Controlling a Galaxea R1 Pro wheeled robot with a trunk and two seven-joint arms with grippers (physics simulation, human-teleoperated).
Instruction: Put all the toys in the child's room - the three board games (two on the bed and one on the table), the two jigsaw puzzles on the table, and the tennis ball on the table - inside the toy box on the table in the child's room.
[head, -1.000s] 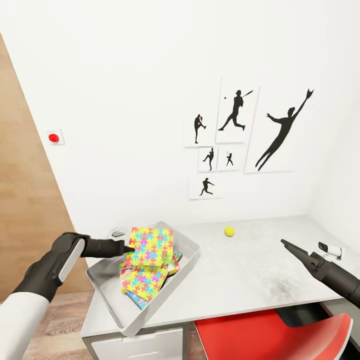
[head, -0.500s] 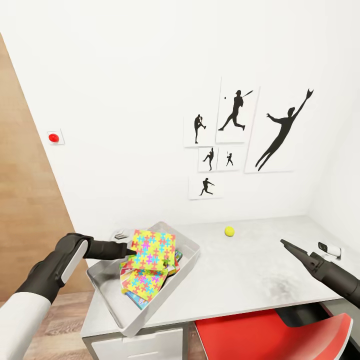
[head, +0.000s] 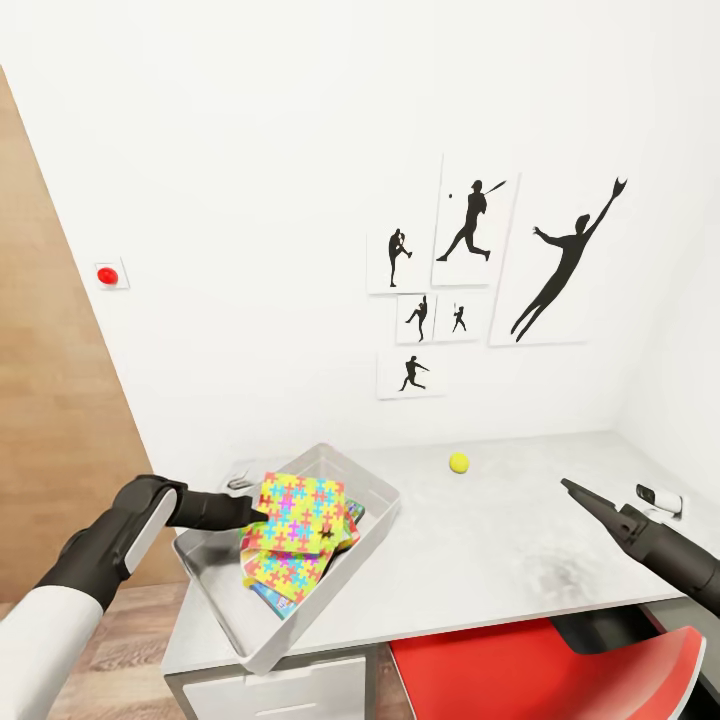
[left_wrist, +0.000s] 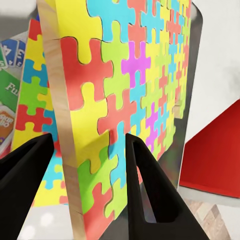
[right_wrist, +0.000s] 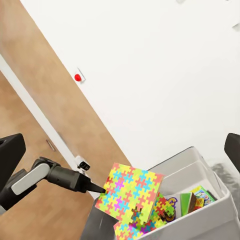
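Observation:
My left gripper (head: 255, 512) is open around a jigsaw puzzle (head: 302, 510), a flat box with a bright interlocking pattern. The box is tilted on edge, low inside the toy box (head: 388, 492) at the table's left end. In the left wrist view the gripper (left_wrist: 89, 140) has one finger on each side of the puzzle (left_wrist: 125, 85). A second jigsaw puzzle (head: 288, 566) lies flat in the toy box over other game boxes (right_wrist: 197, 197). The tennis ball (head: 459, 462) rests on the table (head: 500, 545) near the wall. My right gripper (head: 568, 487) hovers open over the table's right side, holding nothing.
A red chair (head: 540, 670) is tucked under the table's front edge. A small white device (head: 660, 497) sits at the table's far right. A wood panel (head: 50, 380) stands left of the table. A red button (head: 107, 275) and baseball silhouette pictures (head: 470, 260) hang on the wall.
My left gripper has lowered with the jigsaw puzzle, which now sits deeper in the toy box and more tilted. The right arm and the tennis ball have not moved.

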